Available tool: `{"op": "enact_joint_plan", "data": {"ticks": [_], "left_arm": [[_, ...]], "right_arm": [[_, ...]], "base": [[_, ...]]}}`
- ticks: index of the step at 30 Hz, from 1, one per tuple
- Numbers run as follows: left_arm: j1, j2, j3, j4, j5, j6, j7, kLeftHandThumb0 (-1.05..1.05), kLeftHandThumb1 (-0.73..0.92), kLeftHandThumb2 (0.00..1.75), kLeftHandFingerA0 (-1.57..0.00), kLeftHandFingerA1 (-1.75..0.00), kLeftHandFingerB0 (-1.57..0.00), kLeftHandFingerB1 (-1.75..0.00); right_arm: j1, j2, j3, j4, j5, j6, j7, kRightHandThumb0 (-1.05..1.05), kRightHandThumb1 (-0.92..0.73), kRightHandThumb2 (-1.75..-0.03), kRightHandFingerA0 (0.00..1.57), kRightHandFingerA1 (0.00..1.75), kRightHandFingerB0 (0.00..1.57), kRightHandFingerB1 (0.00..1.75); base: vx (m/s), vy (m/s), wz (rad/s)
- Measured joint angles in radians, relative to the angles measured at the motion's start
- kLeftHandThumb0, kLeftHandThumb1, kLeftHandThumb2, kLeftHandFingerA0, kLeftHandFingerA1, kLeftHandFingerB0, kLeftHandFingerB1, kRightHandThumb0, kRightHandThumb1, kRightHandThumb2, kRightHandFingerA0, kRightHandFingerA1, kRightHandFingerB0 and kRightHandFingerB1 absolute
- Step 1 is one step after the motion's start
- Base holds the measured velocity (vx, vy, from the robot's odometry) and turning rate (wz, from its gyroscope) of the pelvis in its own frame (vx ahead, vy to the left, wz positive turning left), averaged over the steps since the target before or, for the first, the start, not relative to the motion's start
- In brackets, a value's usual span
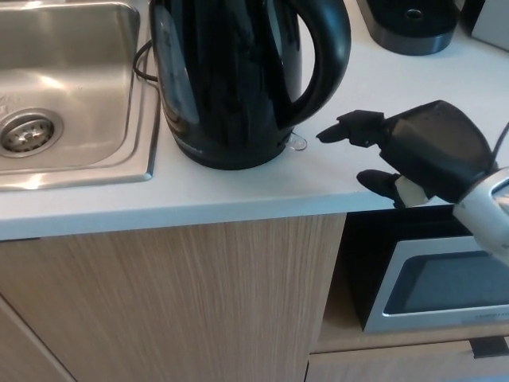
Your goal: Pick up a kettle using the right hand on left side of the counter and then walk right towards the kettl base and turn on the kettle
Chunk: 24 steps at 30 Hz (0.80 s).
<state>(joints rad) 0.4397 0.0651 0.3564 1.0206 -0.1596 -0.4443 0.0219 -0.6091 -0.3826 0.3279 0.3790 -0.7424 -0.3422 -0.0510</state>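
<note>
Kettle (231, 79), black and glossy, stands upright on the white worktop (238, 191), just beside the right rim of the steel sink (71, 95). Its looped handle (326, 64) faces the picture's right, and a dark cord runs behind it along the sink's edge. The sink basin holds nothing that can be seen apart from its round drain strainer (28, 131). At the top right of the worktop sits a round black kettle base (409, 24), well apart from the kettle; its top carries nothing.

Coming in from the right, the right robot hand (406, 155) hovers over the front edge of the worktop with its back turned up. Its fingers are spread and hold nothing: one upper finger (350, 129) stretches toward the kettle, while a lower digit (378, 183) curls below it near the worktop's edge. The outstretched fingertip is near the lower part of the handle, just to the right of a small clear tab (298, 143) at the kettle's foot, but does not touch either. Below the worktop, a microwave (437, 286) sits in an open shelf beside a wood-grain cabinet front (175, 302).
</note>
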Motion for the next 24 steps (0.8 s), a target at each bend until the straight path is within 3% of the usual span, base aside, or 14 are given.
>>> {"op": "enact_joint_plan", "data": {"ticks": [24], "left_arm": [[-0.007,0.0,0.001,-0.009,-0.001,0.0,-0.007,0.33,0.56,1.24,-0.97,-1.1,-0.85,-0.96]], "right_arm": [[-0.08,0.072,0.062,0.154,-0.006,0.047,-0.054,-0.13,-0.57,-0.72,0.88,1.65,0.53,0.45]], "base": [[0.0,0.0,0.0]]}}
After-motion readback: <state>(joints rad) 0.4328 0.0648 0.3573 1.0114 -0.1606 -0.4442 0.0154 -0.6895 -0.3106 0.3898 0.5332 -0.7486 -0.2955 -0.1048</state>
